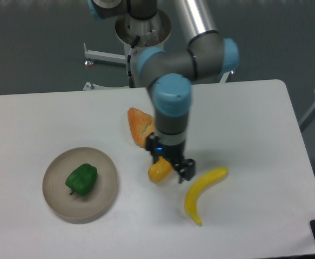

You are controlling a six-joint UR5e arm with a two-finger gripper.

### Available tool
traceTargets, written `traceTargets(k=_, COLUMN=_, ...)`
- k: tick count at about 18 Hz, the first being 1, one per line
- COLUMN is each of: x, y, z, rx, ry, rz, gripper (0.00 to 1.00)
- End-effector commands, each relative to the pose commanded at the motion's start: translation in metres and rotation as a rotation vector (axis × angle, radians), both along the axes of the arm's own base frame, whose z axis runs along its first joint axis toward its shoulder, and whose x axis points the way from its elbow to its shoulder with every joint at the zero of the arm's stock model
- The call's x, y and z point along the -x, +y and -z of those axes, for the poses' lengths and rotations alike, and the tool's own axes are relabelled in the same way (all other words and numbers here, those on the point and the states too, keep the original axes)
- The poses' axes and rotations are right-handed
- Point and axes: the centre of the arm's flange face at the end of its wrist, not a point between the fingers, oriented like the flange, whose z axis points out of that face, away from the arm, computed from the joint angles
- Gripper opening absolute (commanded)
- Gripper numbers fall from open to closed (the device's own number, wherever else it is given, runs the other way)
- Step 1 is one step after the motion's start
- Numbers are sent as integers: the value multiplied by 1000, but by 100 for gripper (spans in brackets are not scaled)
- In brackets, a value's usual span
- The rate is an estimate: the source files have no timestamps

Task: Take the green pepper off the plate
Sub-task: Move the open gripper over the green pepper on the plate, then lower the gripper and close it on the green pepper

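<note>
1. I have the gripper (171, 166) in the centre of the frame, hanging high above the table and overlapping the yellow-orange pepper (159, 171) in view. Its two fingers stand apart with nothing between them, so I read the jaws as open and empty.
2. The green pepper (82, 179) sits at lower left, well apart from the jaws. From the gripper it lies to the left and slightly lower in the picture, so I judge the coming move to be mostly a leftward carry before any descent.
3. The pepper looks blocky, with no strong long axis. If anything it runs from upper right to lower left, and a short stem seems to point to the lower left, though that is small and hard to be sure of.
4. The plate (104, 194) holds only the green pepper, which rests a little left of the dish's middle, clear of the rim.
5. Other things lie loose on the table: an orange wedge-shaped piece (139, 125) partly behind the arm, and a banana (200, 192) just right of the gripper. I judge neither lies on the way to the plate.
</note>
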Motion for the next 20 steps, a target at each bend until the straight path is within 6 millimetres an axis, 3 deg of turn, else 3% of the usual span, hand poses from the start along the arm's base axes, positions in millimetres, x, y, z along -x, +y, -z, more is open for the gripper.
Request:
traceTargets(k=4, x=-33, y=-2, z=6, rx=-33, ry=-168, rz=-110, gripper=100)
traceTargets(k=10, x=-79, y=2, z=30, rx=-32, ry=-170, rz=-79, gripper=100)
traceTargets(k=20, x=-96, y=10, z=61, rx=-13, ry=-173, rz=-48, gripper=100)
